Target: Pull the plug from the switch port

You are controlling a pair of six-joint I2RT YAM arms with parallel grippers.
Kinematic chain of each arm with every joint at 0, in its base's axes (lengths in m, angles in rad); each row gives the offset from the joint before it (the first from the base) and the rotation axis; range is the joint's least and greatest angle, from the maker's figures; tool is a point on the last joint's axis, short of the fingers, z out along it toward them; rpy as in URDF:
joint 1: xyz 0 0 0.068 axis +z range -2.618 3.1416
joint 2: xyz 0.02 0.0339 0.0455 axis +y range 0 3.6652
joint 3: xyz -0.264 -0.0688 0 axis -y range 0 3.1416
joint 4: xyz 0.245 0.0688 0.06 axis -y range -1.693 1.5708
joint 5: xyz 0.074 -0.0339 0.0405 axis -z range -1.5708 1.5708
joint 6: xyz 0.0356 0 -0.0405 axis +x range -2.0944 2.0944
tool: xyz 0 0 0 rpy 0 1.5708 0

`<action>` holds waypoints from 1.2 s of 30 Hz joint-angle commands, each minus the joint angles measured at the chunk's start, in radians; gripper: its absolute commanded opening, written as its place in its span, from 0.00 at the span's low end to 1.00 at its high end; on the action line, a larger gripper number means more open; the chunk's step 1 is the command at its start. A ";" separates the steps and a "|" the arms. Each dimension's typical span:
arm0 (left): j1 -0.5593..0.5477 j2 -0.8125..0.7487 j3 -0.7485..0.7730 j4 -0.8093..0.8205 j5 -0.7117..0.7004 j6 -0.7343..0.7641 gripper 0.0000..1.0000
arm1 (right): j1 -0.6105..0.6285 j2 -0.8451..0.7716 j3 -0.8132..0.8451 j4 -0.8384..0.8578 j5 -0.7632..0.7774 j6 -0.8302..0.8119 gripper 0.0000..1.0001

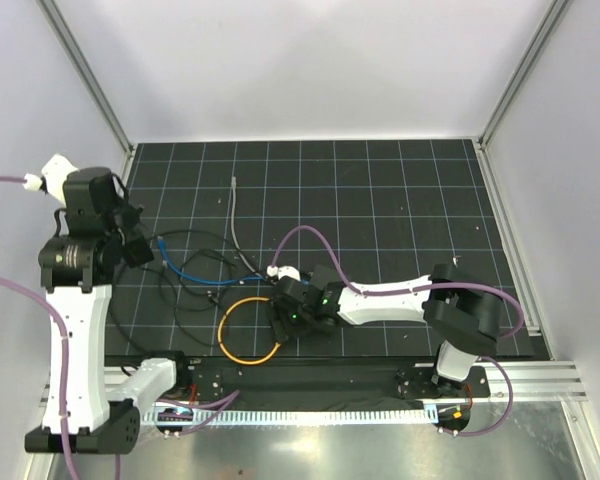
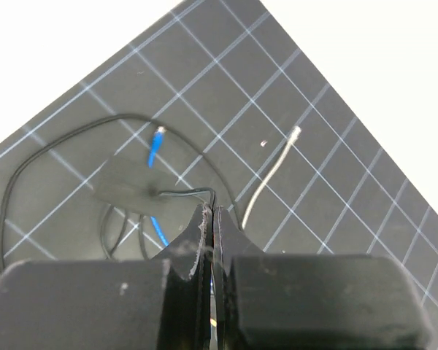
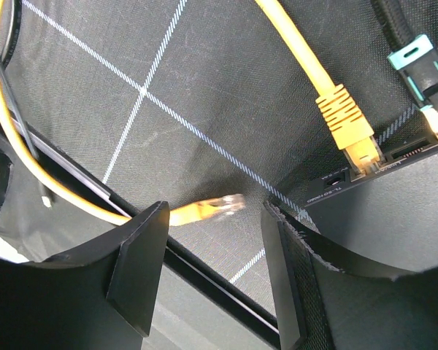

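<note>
Right gripper (image 3: 213,240) hangs low over the mat, jaws spread wide, nothing held. Between its fingers (image 3: 135,277) we see only a loose yellow end (image 3: 212,208) lying free, which is not our target. Just past the right-hand finger sits the black box (image 3: 401,219). The yellow plug (image 3: 344,117) is seated in the switch port (image 3: 370,169) on the box's edge. A teal connector (image 3: 417,60) lies further along that edge; we can't tell if its lead is plugged in. Left gripper (image 2: 208,219) is well apart at the left side, pressed closed on a thin black cable, above a blue cable (image 2: 155,148) and a grey cable (image 2: 271,171). We judge this as the approach, grasp not yet made. Next move calls for shifting the open jaws to straddle the yellow plug's boot, closing there, then pulling straight back along the cable line — the box is unheld and may drag along.
</note>
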State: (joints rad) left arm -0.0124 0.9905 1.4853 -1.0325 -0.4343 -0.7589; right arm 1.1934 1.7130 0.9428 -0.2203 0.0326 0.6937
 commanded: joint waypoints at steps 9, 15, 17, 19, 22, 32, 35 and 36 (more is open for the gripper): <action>0.005 0.292 0.571 0.109 0.252 0.239 0.00 | -0.006 0.016 0.030 -0.237 0.050 -0.026 0.62; 0.005 0.326 0.757 0.239 0.270 0.266 0.00 | -0.015 -0.001 0.048 -0.266 0.064 -0.033 0.62; 0.005 0.347 0.827 0.278 0.267 0.276 0.00 | -0.018 -0.009 0.047 -0.274 0.070 -0.034 0.62; 0.005 0.364 0.871 0.294 0.264 0.289 0.00 | -0.020 -0.019 0.044 -0.277 0.070 -0.034 0.62; 0.005 0.367 0.865 0.365 0.262 0.293 0.00 | -0.023 -0.024 0.045 -0.284 0.073 -0.033 0.62; 0.005 0.477 0.813 0.397 0.370 0.305 0.00 | -0.026 -0.137 0.119 -0.366 0.101 -0.033 0.62; 0.005 0.528 0.810 0.370 0.387 0.300 0.00 | -0.026 -0.219 0.152 -0.422 0.134 -0.039 0.63; 0.005 0.540 0.811 0.361 0.402 0.299 0.00 | -0.026 -0.254 0.162 -0.453 0.144 -0.045 0.63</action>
State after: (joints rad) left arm -0.0116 1.5036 2.2917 -0.7208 -0.1024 -0.4664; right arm 1.1732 1.5738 1.0271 -0.5976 0.1181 0.6762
